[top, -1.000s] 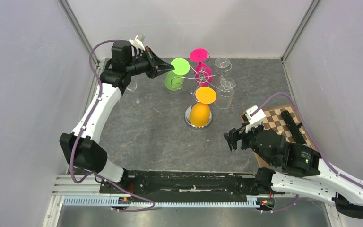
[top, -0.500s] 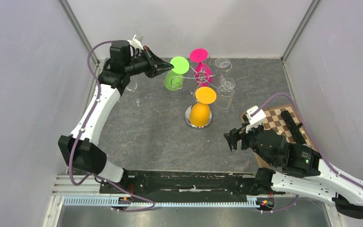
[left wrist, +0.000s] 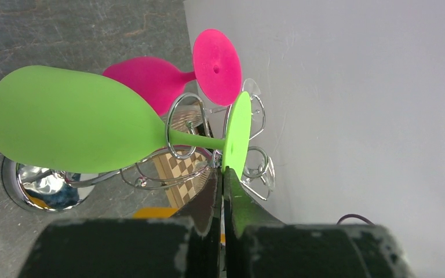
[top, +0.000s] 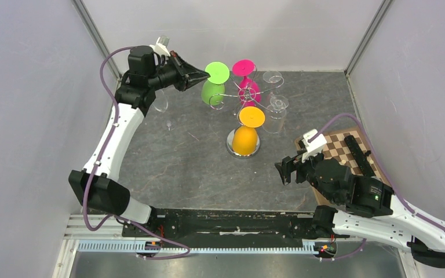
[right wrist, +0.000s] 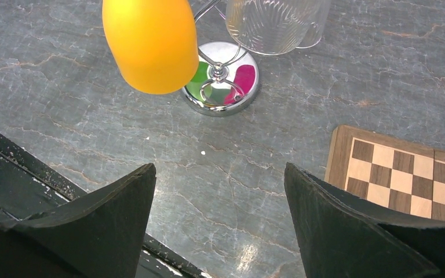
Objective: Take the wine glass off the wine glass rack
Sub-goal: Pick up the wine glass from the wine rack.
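View from above and from both wrists. The wine glass rack [top: 235,96], chrome wire on a round mirrored base, stands at the middle of the desk [top: 174,168], somewhat toward the far edge. The green wine glass [top: 211,92] hangs bowl-down on the side of the rack facing the far left corner. In the left wrist view its stem crosses a curled wire loop of the rack [left wrist: 183,124]; whether it rests in that loop cannot be told.

The left gripper [top: 203,74] reaches in from the far left corner. Its fingers [left wrist: 208,200] are pressed almost together on the rim of the green glass's round foot.

A pink wine glass [top: 249,90] hangs on the far side of the rack, an orange wine glass [top: 245,139] on the near side, over the base. Two clear glasses [top: 275,113] hang on the right.

The right gripper [top: 284,172] hovers over the desk toward the near right corner, its fingers [right wrist: 121,202] wide apart and holding nothing. A chessboard [top: 337,147] lies at the right edge.
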Controlling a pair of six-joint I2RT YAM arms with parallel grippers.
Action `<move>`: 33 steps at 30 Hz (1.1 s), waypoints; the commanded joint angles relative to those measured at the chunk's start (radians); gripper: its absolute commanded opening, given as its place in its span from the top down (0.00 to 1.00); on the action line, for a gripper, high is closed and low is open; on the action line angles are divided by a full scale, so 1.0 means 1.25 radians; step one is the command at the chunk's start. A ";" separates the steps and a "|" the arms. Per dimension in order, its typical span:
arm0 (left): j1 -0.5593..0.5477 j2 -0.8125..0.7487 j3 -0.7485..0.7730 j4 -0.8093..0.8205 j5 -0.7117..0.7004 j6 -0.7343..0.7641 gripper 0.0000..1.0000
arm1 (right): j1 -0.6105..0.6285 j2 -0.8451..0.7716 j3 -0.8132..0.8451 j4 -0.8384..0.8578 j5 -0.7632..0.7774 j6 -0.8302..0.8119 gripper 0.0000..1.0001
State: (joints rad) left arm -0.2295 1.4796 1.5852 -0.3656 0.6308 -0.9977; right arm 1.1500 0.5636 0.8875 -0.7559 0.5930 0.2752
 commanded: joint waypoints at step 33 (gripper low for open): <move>-0.051 0.036 0.051 0.003 0.097 0.076 0.98 | 0.002 -0.035 -0.020 0.034 0.024 0.047 0.16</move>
State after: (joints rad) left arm -0.2901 1.6188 1.6680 -0.3267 0.7349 -0.9913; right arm 1.1500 0.5243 0.8669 -0.7532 0.6220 0.3153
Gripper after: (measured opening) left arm 0.034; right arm 0.840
